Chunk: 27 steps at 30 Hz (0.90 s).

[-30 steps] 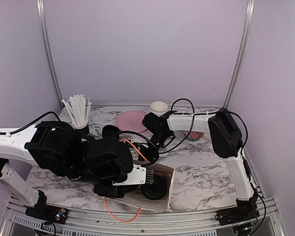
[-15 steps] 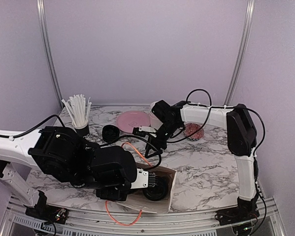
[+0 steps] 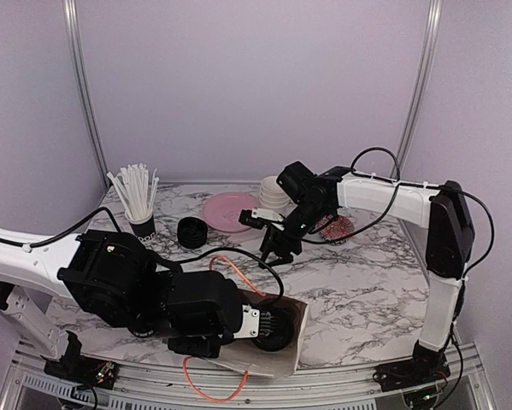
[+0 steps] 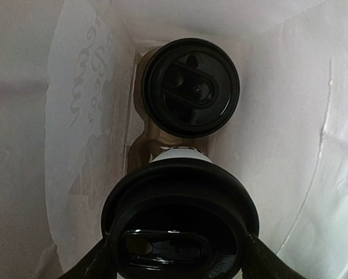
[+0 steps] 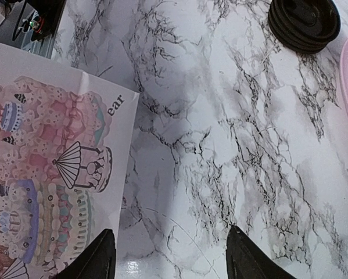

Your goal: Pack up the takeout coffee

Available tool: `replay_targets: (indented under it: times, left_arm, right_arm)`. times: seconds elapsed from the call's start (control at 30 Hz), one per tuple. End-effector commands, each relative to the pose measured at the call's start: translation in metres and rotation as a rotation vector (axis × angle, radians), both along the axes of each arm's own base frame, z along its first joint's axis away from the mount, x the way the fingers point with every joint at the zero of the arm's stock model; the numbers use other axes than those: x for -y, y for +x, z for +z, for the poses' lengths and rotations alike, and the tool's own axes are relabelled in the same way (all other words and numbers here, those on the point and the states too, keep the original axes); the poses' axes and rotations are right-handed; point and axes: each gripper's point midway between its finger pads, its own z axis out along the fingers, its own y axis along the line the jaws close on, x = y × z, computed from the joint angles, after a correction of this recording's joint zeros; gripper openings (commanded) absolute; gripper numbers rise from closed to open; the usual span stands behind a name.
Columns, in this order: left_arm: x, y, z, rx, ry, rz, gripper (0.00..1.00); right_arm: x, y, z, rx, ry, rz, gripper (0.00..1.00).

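Observation:
My left gripper (image 4: 179, 264) is inside the open paper bag (image 4: 75, 116), shut on a takeout coffee cup (image 4: 182, 192) with a white body and black dome lid; the fingers (image 4: 91, 264) flank the lid. A second takeout coffee cup (image 4: 190, 87) stands deeper in the bag, just beyond the held one. In the top view the bag (image 3: 294, 329) sits at the table's near edge, with a black lid (image 3: 273, 331) showing in its mouth under my left wrist (image 3: 213, 312). My right gripper (image 3: 277, 249) is open and empty, hovering over the marble (image 5: 220, 145) behind the bag.
A stack of black lids (image 3: 191, 231) (image 5: 304, 23), a pink plate (image 3: 228, 210), stacked lidless white cups (image 3: 274, 192), a black cup of white straws (image 3: 136, 201) and a small red-patterned dish (image 3: 334, 226) stand at the back. The bag's printed side (image 5: 40, 168) is left of my right gripper.
My right arm has swung right and its gripper has drawn back from the bag. My left arm has barely moved, with the cup still in the bag.

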Motion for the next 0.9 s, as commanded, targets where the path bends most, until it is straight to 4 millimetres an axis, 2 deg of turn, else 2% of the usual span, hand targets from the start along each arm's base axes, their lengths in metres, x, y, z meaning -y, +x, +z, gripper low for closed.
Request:
replay_targets:
  times: [0.0, 0.27, 0.5, 0.6, 0.73, 0.87]
  left_arm:
    - [-0.013, 0.015, -0.002, 0.096, 0.028, 0.051, 0.56]
    - [-0.008, 0.020, -0.007, 0.134, 0.000, 0.056, 0.56]
    - [-0.004, 0.021, -0.011, 0.141, -0.028, 0.046, 0.56]
    - [-0.005, 0.022, -0.011, 0.145, -0.039, 0.046, 0.56]
    - [-0.010, 0.024, -0.020, 0.160, -0.021, 0.055, 0.56]
    - [-0.013, 0.029, -0.019, 0.185, -0.022, 0.069, 0.56]
  right_arm:
    - [-0.004, -0.005, 0.008, 0.035, 0.027, 0.012, 0.62]
    - [-0.011, -0.005, -0.015, 0.025, -0.001, 0.010, 0.62]
    - [-0.020, 0.013, -0.038, 0.027, -0.033, -0.036, 0.62]
    - [-0.023, 0.021, -0.054, 0.024, -0.049, -0.053, 0.62]
    - [-0.028, 0.019, -0.073, -0.014, -0.060, -0.042, 0.62]
    - [-0.031, 0.014, -0.086, -0.048, -0.059, -0.025, 0.62]
